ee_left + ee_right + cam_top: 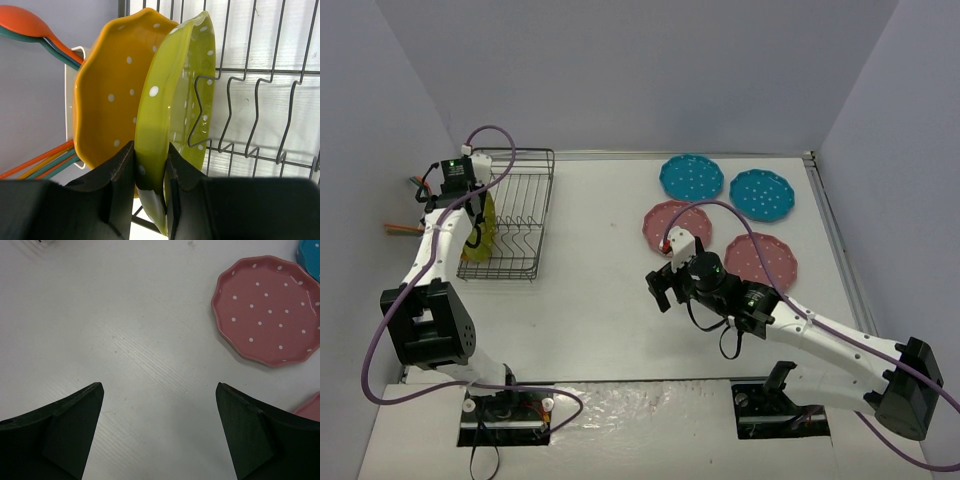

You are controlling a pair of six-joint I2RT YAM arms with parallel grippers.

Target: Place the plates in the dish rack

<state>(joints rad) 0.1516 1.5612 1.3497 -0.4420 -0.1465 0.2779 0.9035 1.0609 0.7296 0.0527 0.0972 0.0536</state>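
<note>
My left gripper (150, 167) is shut on the rim of the yellow-green plate (172, 100), which it holds upright on edge inside the black wire dish rack (260, 95), beside the upright orange plate (107, 90). From above, the left gripper (473, 222) and the yellow-green plate (482, 236) are at the left side of the rack (520, 215). Two teal plates (691, 176) (761, 194) and two pink plates (670, 220) (761, 260) lie flat at the right. My right gripper (663, 285) is open and empty over bare table; in its wrist view it (159, 390) has a pink plate (267, 310) ahead to the right.
A white holder (69, 95) with orange and teal spoons (25, 22) hangs on the rack's left side. Empty wire dividers (240, 120) stand to the right of the yellow-green plate. Grey walls enclose the table on three sides.
</note>
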